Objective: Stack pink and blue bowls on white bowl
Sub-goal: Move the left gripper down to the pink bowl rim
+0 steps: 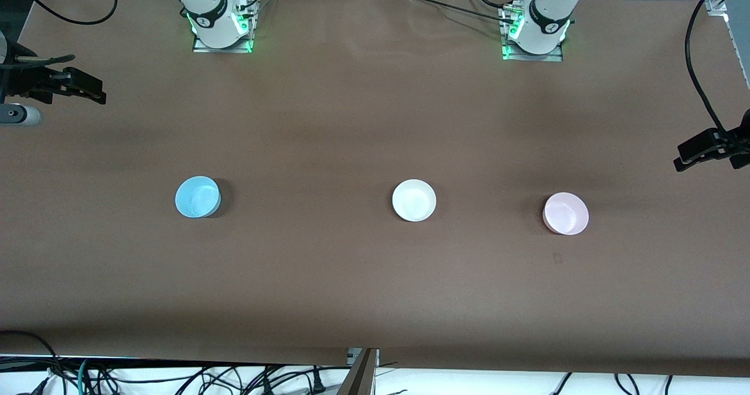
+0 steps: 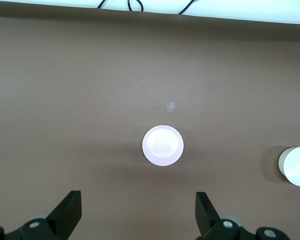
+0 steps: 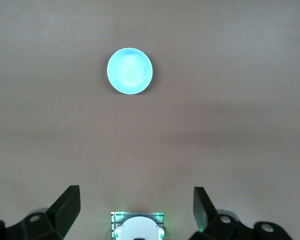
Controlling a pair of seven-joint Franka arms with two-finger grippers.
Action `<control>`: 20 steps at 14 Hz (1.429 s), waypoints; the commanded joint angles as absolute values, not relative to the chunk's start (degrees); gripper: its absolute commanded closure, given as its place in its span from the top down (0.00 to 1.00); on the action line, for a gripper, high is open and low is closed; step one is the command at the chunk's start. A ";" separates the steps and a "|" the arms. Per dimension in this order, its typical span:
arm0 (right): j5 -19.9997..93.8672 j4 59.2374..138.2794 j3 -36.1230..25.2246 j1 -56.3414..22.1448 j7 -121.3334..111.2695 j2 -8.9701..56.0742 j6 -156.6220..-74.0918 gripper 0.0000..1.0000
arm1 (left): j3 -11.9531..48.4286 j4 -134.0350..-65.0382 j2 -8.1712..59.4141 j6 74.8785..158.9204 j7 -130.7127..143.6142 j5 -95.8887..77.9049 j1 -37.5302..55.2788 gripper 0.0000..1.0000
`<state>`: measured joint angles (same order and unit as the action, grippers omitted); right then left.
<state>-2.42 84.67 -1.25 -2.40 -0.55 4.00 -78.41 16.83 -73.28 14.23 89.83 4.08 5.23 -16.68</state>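
Observation:
The white bowl (image 1: 414, 200) sits near the middle of the brown table. The blue bowl (image 1: 197, 196) sits toward the right arm's end, the pink bowl (image 1: 566, 213) toward the left arm's end. All three stand apart, upright and empty. My right gripper (image 1: 88, 81) hangs open and empty high over its end of the table; its wrist view shows the blue bowl (image 3: 130, 70) far below its gripper (image 3: 136, 205). My left gripper (image 1: 679, 155) hangs open and empty over its end; its wrist view shows the pink bowl (image 2: 163, 145) and the white bowl (image 2: 296, 166) below its gripper (image 2: 138, 210).
The brown table (image 1: 328, 125) carries the two arm bases (image 1: 221, 23) (image 1: 536, 29) along its edge farthest from the front camera. A small tape mark (image 1: 556, 258) lies near the pink bowl. Cables (image 1: 176, 377) lie below the table's nearest edge.

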 commanded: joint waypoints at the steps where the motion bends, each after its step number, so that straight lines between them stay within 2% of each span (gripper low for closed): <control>1: -1.49 84.81 -1.05 -2.11 -0.09 3.69 -78.75 1.00 | 16.70 -72.60 17.04 89.73 2.20 4.66 -17.58 1.00; 3: -1.49 84.81 -1.05 -2.11 -0.09 3.69 -78.75 1.00 | 16.61 -73.38 19.06 92.18 1.85 4.66 -19.58 1.00; 6: -1.58 84.81 -1.05 -2.11 -0.09 3.78 -78.75 1.00 | 16.61 -78.55 20.30 97.80 -0.96 4.66 -21.52 1.00; 17: -1.58 84.73 -1.14 -2.02 -0.17 4.04 -78.75 1.00 | 16.44 -110.45 21.09 132.95 -1.76 4.66 -24.26 1.00; 20: -1.58 84.73 -1.14 -2.02 -0.09 3.96 -78.75 1.00 | 16.44 -115.91 20.83 137.98 -1.06 4.66 -24.61 0.98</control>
